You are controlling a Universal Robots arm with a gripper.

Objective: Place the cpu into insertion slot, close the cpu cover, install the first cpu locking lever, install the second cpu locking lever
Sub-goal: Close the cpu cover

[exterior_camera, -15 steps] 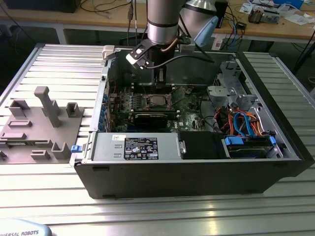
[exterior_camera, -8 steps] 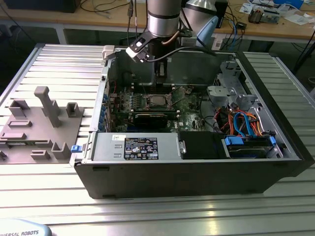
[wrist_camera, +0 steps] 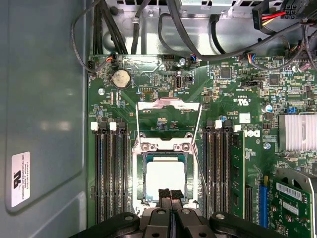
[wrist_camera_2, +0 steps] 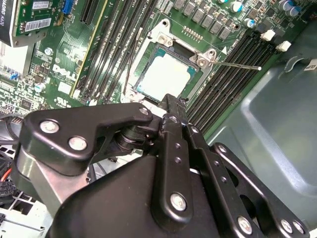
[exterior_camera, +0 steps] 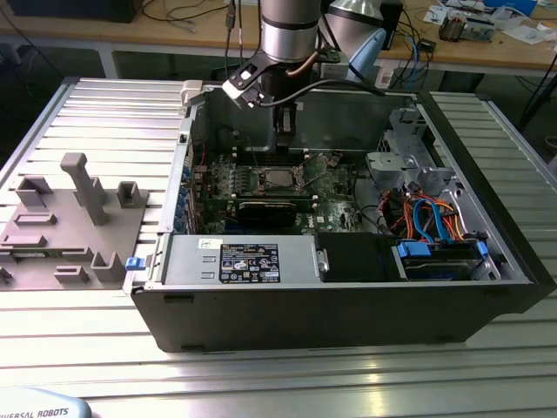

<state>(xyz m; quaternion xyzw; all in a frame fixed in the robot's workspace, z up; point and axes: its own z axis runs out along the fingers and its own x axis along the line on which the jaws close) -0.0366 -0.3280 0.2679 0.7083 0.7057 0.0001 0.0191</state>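
The cpu (wrist_camera: pixel 166 179) lies flat in the insertion slot (wrist_camera: pixel 142 163), its dull silver top bare; in both wrist views we see it seated square inside the dark frame. The gripper (wrist_camera: pixel 170 194) hangs right over the chip's near edge; its two fingertips are pressed together and we see nothing between them. Beyond the chip, the cpu cover (wrist_camera: pixel 168 104) is swung up and back on its hinges, so green board shows through its window. One locking lever (wrist_camera: pixel 202 178), a thin rod, runs free along the side of the slot, not hooked down; the second wrist view shows it (wrist_camera_2: pixel 237 65) sticking out over the black memory slots (wrist_camera: pixel 111 173) that flank the socket. In the exterior view the gripper (exterior_camera: pixel 285 148) stands at twelve o'clock from the cpu (exterior_camera: pixel 277 179). The power supply (exterior_camera: pixel 235 261) lies at six o'clock from the chip; the blue cables (exterior_camera: pixel 435 222) lie at four o'clock. A grey fixture block (exterior_camera: pixel 83 187) sits at nine o'clock from the computer case (exterior_camera: pixel 348 313), on the exterior view's left.
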